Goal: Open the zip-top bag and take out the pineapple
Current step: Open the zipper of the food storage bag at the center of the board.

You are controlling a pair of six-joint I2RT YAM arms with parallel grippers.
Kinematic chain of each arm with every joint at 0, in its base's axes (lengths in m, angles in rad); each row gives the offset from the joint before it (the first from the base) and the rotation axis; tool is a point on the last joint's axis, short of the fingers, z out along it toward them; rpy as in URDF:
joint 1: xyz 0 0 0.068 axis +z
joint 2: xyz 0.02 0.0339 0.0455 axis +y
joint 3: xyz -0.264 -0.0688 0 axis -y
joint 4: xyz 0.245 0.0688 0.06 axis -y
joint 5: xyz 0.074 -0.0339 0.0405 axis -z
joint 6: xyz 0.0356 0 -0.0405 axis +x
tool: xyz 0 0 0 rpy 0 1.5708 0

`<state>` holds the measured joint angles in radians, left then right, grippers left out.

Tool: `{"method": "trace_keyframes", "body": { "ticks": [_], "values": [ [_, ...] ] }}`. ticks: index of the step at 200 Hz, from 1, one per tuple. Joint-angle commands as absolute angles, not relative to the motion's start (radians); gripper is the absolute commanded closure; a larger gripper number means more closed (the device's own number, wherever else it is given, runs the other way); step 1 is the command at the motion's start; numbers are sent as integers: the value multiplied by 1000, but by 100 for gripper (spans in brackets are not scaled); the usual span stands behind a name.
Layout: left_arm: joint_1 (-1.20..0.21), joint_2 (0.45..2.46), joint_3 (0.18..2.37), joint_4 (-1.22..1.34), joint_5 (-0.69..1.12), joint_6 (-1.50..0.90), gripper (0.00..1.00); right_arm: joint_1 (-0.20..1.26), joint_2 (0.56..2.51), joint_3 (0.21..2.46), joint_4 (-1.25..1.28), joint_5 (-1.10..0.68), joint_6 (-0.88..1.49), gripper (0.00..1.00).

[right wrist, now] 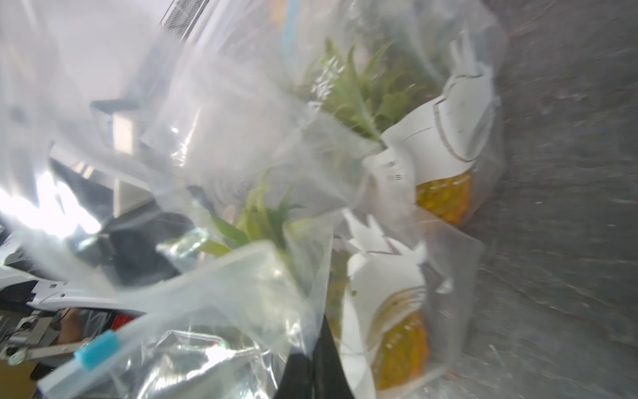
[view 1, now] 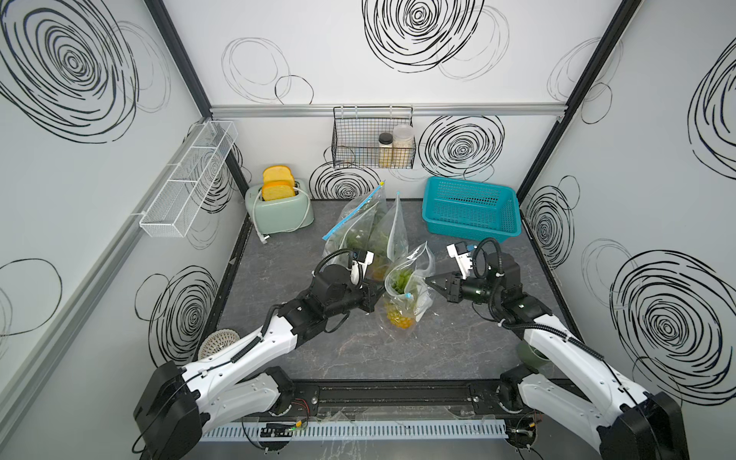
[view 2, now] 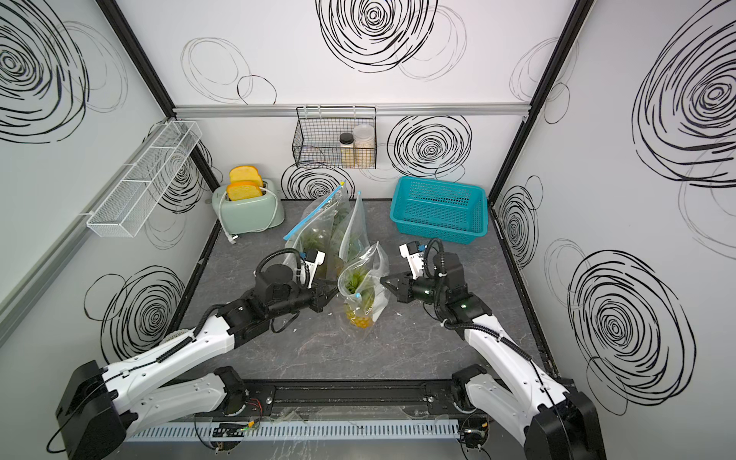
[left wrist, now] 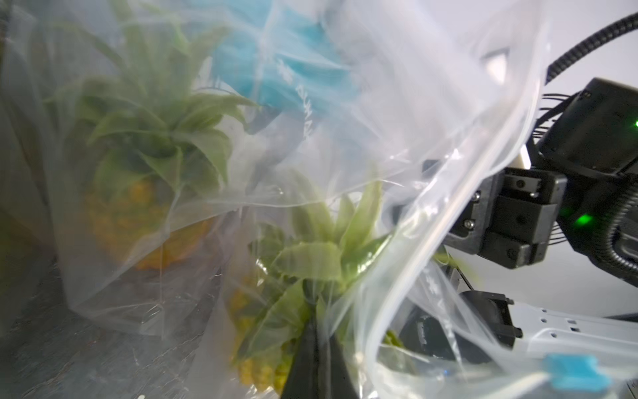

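The grey counter carried a teal basket at the back right and a toaster at the back left. Two other bags of pineapples crowded just behind the zip-top bag. The pineapple stood upright inside that front bag. The left gripper and the right gripper were clenched on opposite edges of its mouth, with the blue slider between them.

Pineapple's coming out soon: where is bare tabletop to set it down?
Biggest bare patch: the near table, between front bag and the base rail. Another lies between toaster and left arm. Crowded: the middle, with left gripper and right gripper shut on the front bag, rear bags close behind.
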<state>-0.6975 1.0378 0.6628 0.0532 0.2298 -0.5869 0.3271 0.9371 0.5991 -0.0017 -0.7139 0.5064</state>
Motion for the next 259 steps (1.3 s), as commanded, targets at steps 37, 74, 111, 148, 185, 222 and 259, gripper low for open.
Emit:
{"method": "trace_keyframes", "body": {
  "ticks": [37,74,111,148,185,222,259],
  "values": [
    [-664,1018,622,116,170,-627,100,235,926,573,-40,-811,422,100],
    [-699,1027,606,173,173,-640,100,250,958,620,-105,-852,385,78],
    [-726,1022,617,183,160,-644,100,368,913,804,-326,-727,314,62],
    [-742,1018,616,180,144,-644,100,553,927,1002,-501,-558,319,60],
    [-758,1013,599,194,131,-653,100,697,1009,1057,-475,-486,340,59],
    [-760,1003,584,207,127,-659,100,756,1096,1035,-418,-453,353,56],
    [-759,980,573,201,123,-658,100,758,1148,983,-400,-368,343,47]
  ]
}}
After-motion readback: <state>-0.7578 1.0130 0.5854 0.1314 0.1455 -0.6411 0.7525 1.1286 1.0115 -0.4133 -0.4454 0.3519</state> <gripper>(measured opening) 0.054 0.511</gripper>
